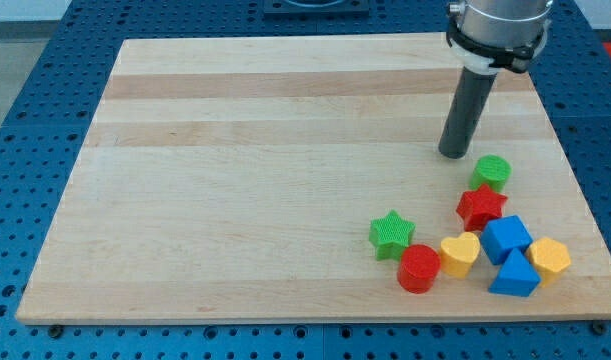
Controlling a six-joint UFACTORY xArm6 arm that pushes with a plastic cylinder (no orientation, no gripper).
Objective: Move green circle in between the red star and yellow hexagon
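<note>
7 blocks: 2 green, 2 red, 2 yellow (no, 2 blue: 8); my tip holds nothing.

my tip just above-left of green circle | red star touching below | yellow hexagon lower right

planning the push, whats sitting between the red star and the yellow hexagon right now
In the camera view, the blue cube fills the stretch between the red star and the yellow hexagon. The green circle sits above the star, my tip just up-left of it.
</note>
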